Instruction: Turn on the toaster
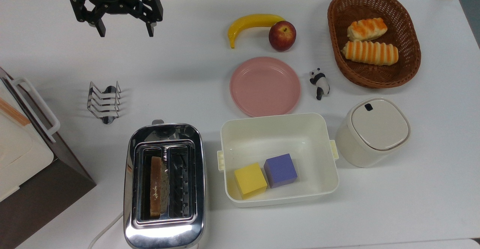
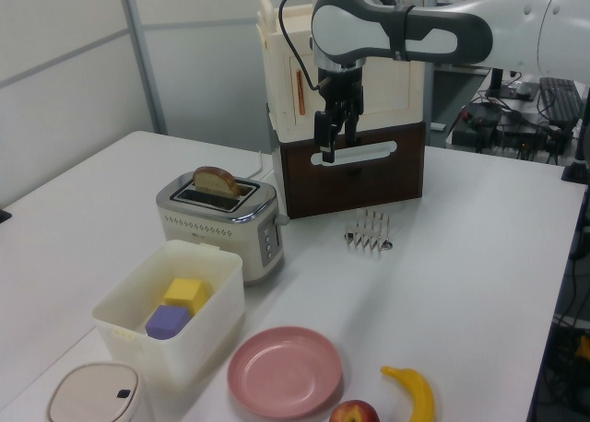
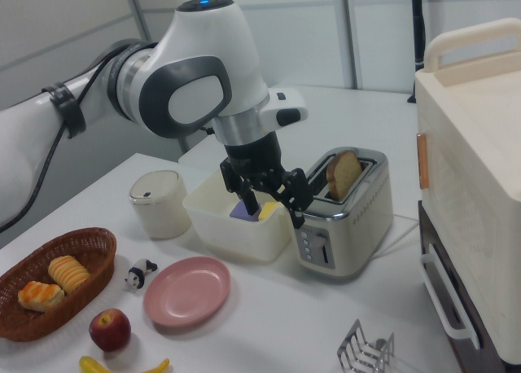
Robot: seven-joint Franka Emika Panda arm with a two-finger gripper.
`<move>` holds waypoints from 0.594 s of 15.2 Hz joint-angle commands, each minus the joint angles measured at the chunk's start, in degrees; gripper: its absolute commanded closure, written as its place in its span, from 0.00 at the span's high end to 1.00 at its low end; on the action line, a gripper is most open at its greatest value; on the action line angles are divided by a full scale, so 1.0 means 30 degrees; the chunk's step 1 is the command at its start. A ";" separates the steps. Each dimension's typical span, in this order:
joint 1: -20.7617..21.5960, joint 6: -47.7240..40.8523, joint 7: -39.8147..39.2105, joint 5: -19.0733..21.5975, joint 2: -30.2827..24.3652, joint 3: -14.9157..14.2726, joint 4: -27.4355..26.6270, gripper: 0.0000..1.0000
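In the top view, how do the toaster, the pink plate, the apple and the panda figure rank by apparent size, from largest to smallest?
1. toaster, though it stands taller, so nearer the camera
2. pink plate
3. apple
4. panda figure

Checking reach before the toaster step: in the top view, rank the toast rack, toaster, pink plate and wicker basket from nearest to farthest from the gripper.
From the gripper:
1. Toast rack, just below it.
2. Toaster and pink plate: too close to call.
3. Wicker basket, far on the top view's right.

Top view: toaster at lower centre-left, bin to its right, rack above it, plate mid-frame, basket upper right.
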 commanded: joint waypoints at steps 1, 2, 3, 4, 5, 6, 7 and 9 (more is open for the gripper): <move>0.0032 -0.0278 0.0005 -0.0248 -0.0592 -0.0122 -0.0511 1.00; 0.0030 -0.0276 0.0005 -0.0246 -0.0593 -0.0122 -0.0511 1.00; 0.0030 -0.0276 -0.0024 -0.0246 -0.0593 -0.0122 -0.0511 1.00; 0.0030 -0.0276 -0.0024 -0.0275 -0.0593 -0.0122 -0.0540 1.00; 0.0030 -0.0305 0.0005 -0.0391 -0.0593 -0.0122 -0.0540 1.00; 0.0030 -0.0334 0.0063 -0.0450 -0.0593 -0.0093 -0.0540 1.00; 0.0059 -0.0335 0.0093 -0.0451 -0.0593 -0.0093 -0.0540 1.00; 0.0059 -0.0335 0.0093 -0.0451 -0.0593 -0.0093 -0.0540 1.00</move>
